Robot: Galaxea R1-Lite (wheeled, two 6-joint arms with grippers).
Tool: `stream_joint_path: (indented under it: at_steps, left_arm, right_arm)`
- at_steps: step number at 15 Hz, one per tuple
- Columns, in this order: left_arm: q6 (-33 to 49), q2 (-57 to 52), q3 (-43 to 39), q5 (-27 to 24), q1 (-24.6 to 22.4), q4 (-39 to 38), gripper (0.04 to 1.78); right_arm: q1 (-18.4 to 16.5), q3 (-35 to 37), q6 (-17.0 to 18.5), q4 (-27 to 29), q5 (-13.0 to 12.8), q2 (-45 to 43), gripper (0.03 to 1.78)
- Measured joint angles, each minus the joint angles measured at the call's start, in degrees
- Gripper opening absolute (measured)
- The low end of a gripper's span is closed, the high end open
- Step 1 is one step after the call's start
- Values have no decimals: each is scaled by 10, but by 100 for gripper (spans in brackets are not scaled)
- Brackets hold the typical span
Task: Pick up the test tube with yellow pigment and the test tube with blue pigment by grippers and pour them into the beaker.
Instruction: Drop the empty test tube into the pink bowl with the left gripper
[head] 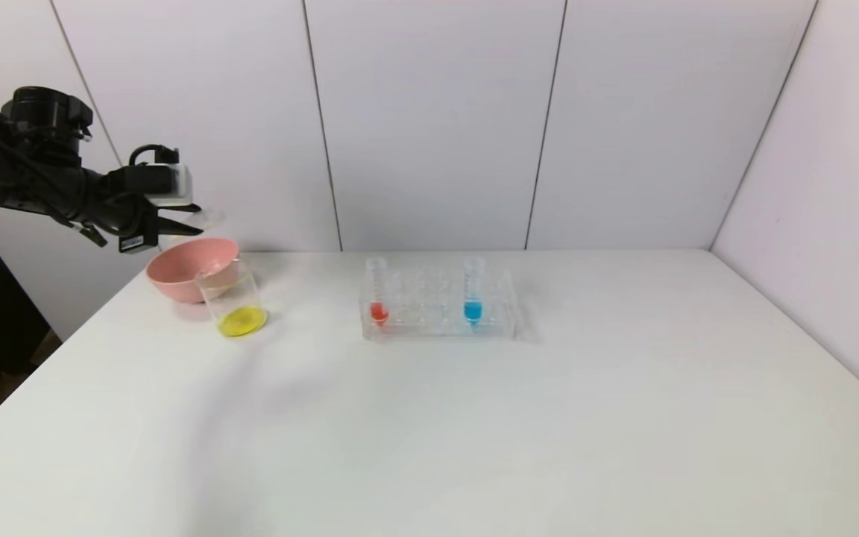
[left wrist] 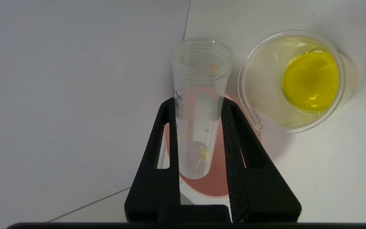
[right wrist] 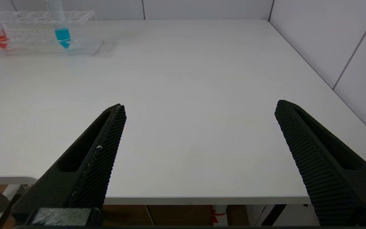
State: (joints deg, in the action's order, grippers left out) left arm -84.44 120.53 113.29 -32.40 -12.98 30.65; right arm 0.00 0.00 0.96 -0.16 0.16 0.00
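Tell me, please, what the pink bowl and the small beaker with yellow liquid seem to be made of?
Round pink bowl: probably plastic, since it is opaque, evenly coloured and matte. Small clear beaker: glass or clear plastic; the yellow liquid at its base shows through the wall, but the look alone cannot decide which.

You have a white table [head: 474,418] carrying three things. At its far left, the pink bowl [head: 183,262] and the beaker [head: 234,297] sit touching; the clear tube rack [head: 437,313] stands mid-table.
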Motion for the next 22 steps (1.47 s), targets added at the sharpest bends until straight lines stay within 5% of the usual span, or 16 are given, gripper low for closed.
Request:
stream_joint_path:
  at_steps: [5, 9, 13, 17, 22]
  left_arm:
    - [238, -9, -1, -37, -1, -40, 42]
    - [486, -18, -11, -29, -1, -167, 42]
    - [701, -31, -102, 93, -8, -347, 42]
    - [806, -54, -241, 256, -7, -535, 42]
    - [845, -65, -349, 276, -7, -607, 42]
  right_arm:
    - [0, 0, 0, 0, 0, 0, 171]
    - [0, 0, 0, 0, 0, 0, 171]
    - [0, 0, 0, 0, 0, 0, 171]
    - [0, 0, 0, 0, 0, 0, 171]
    - [0, 0, 0, 0, 0, 0, 171]
